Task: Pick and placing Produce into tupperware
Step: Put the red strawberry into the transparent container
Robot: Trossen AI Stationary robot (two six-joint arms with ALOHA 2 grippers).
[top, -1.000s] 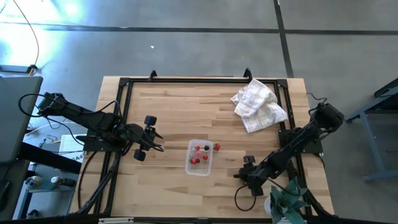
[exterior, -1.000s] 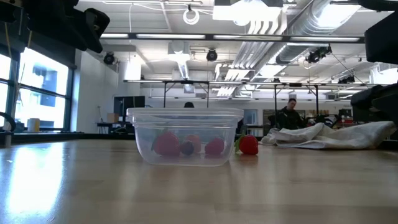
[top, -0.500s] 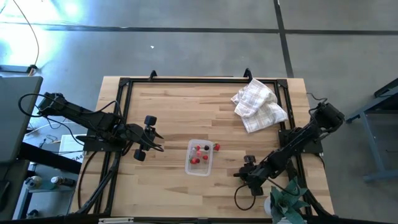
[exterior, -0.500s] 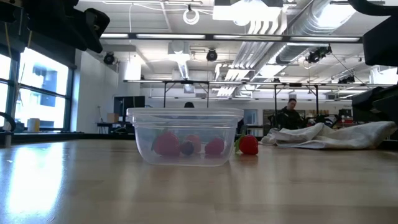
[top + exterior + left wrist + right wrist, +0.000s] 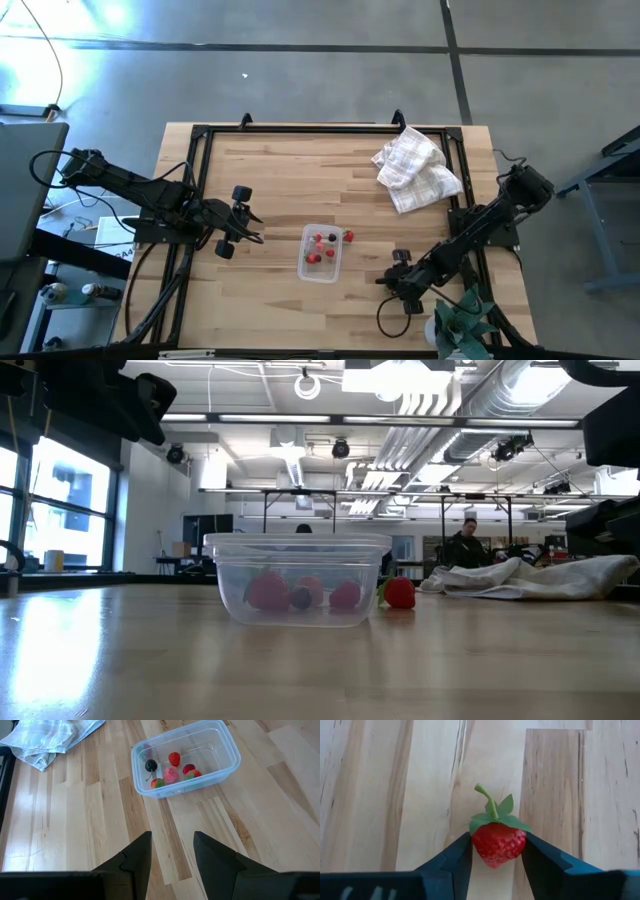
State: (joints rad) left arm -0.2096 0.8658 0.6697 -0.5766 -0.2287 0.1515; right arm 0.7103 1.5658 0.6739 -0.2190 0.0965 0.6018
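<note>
The clear tupperware [image 5: 320, 266] sits on the table's near middle, also in the low view [image 5: 298, 545] and the left wrist view [image 5: 150, 790]. Several small red berries and one dark one [image 5: 172, 767] lie inside it. One more red berry [image 5: 349, 237] rests on the wood just right of it [image 5: 400, 593]. My left gripper [image 5: 172, 851] hovers open to the left of the container [image 5: 248, 228]. My right gripper [image 5: 497, 847] is near the table's near right part [image 5: 393, 272], shut on a strawberry. My right gripper pinches a red strawberry [image 5: 498, 845] between its two fingers [image 5: 457, 857], one on each side of the red body. The green top and stem [image 5: 492, 812] point away from the wrist, beyond the fingertips. Whether the fruit touches the wood cannot be told.
A crumpled white checked cloth [image 5: 415, 170] lies at the far right corner [image 5: 540, 575]. A black frame [image 5: 200, 180] rims the table. A green object [image 5: 460, 322] sits off the near right corner. A person [image 5: 465, 545] shows far behind. Bare wood lies between container and cloth.
</note>
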